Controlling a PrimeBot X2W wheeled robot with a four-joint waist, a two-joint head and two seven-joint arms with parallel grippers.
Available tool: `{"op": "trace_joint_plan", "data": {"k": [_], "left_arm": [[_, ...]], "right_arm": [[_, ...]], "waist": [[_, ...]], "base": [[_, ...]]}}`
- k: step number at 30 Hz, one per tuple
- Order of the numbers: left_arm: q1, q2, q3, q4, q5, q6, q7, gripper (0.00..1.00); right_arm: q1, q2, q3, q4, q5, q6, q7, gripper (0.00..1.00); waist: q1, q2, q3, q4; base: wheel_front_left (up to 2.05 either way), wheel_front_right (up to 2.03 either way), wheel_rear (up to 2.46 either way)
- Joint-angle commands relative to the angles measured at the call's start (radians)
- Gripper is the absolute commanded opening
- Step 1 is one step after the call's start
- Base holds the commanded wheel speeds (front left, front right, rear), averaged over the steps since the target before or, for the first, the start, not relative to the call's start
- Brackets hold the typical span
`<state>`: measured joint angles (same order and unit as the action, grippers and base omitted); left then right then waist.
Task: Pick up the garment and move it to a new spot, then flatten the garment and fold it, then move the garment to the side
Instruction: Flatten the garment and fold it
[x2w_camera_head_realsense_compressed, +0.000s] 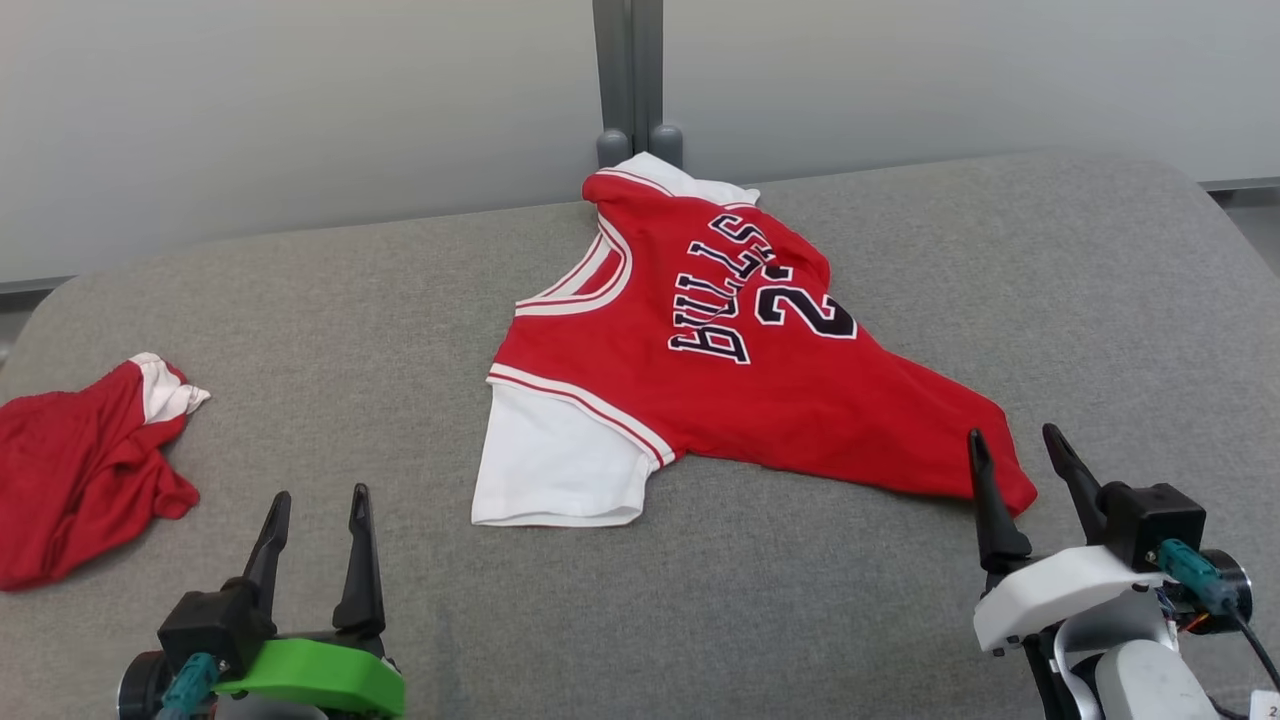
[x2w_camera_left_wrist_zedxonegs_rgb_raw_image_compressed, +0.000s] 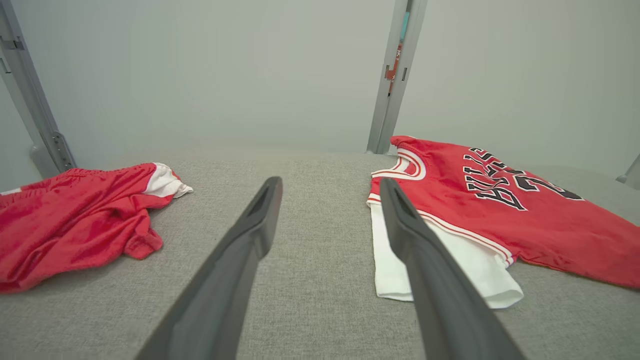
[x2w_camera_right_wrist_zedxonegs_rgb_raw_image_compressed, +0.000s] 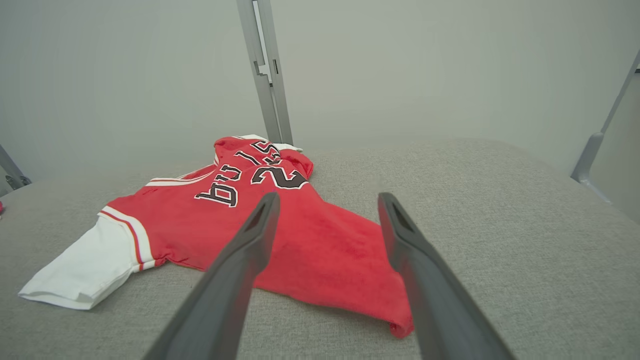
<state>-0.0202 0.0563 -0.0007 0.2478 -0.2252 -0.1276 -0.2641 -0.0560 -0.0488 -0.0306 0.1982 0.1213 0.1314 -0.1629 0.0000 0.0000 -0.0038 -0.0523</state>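
A red jersey with white sleeves and black "BULLS" lettering, the garment (x2w_camera_head_realsense_compressed: 720, 380), lies loosely spread at the middle of the grey padded surface (x2w_camera_head_realsense_compressed: 400, 300). It appears on the right of the left wrist view (x2w_camera_left_wrist_zedxonegs_rgb_raw_image_compressed: 500, 210) and centre-left in the right wrist view (x2w_camera_right_wrist_zedxonegs_rgb_raw_image_compressed: 240, 220). My left gripper (x2w_camera_head_realsense_compressed: 315, 500) hovers open at the lower left, apart from the jersey's white sleeve. At the lower right my right gripper (x2w_camera_head_realsense_compressed: 1015, 440) stands open just beside the jersey's lower red corner, nothing between its fingers.
A crumpled red cloth with a white patch (x2w_camera_head_realsense_compressed: 80, 470) lies at the surface's left edge, also at the left of the left wrist view (x2w_camera_left_wrist_zedxonegs_rgb_raw_image_compressed: 75, 215). A grey post (x2w_camera_head_realsense_compressed: 630, 80) rises behind the surface against a pale wall.
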Motion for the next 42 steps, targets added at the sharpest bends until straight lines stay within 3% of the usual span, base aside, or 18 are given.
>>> {"op": "trace_joint_plan", "data": {"k": [1, 6, 16, 30, 40, 41, 42], "left_arm": [[-0.026, 0.001, -0.012, 0.008, -0.007, -0.003, 0.0, 1.0], [-0.129, 0.024, -0.093, 0.089, -0.013, -0.003, 0.014, 1.0], [-0.358, 0.002, -0.18, 0.366, -0.032, 0.027, 0.208, 1.0], [-0.448, -0.005, -0.24, 0.573, -0.091, 0.063, 0.288, 1.0], [-0.433, -0.006, -0.301, 0.658, -0.125, 0.046, 0.347, 1.0], [-0.428, -0.006, -0.31, 0.668, -0.128, 0.041, 0.361, 0.82], [-0.421, -0.006, -0.325, 0.68, -0.135, 0.035, 0.378, 0.47]], "right_arm": [[-0.021, -0.003, -0.013, -0.003, -0.009, -0.001, 0.023, 1.0], [-0.062, -0.003, -0.077, -0.029, -0.017, -0.001, 0.173, 1.0], [-0.12, -0.002, -0.149, 0.012, 0.003, -0.001, 0.532, 1.0], [-0.244, -0.002, -0.15, 0.192, 0.009, -0.001, 0.508, 1.0], [-0.288, 0.0, -0.104, 0.306, -0.002, -0.001, 0.48, 1.0], [-0.286, 0.0, -0.101, 0.318, -0.007, -0.001, 0.49, 0.94], [-0.283, 0.002, -0.092, 0.328, -0.012, -0.001, 0.503, 0.38]], "waist": [[0.0, 0.0, 0.01, 0.001], [0.0, 0.0, 0.054, 0.0], [0.0, 0.0, 0.161, -0.034], [0.0, 0.0, 0.247, -0.051], [0.0, 0.0, 0.259, -0.032], [0.0, 0.0, 0.257, -0.029], [0.0, 0.0, 0.256, -0.027]], "base": [[0.0, 0.0, 0.0], [0.0, 0.0, 0.0], [0.0, 0.0, 0.0], [0.0, 0.0, 0.0], [0.0, 0.0, 0.0], [0.0, 0.0, 0.0], [0.0, 0.0, 0.0]]}}
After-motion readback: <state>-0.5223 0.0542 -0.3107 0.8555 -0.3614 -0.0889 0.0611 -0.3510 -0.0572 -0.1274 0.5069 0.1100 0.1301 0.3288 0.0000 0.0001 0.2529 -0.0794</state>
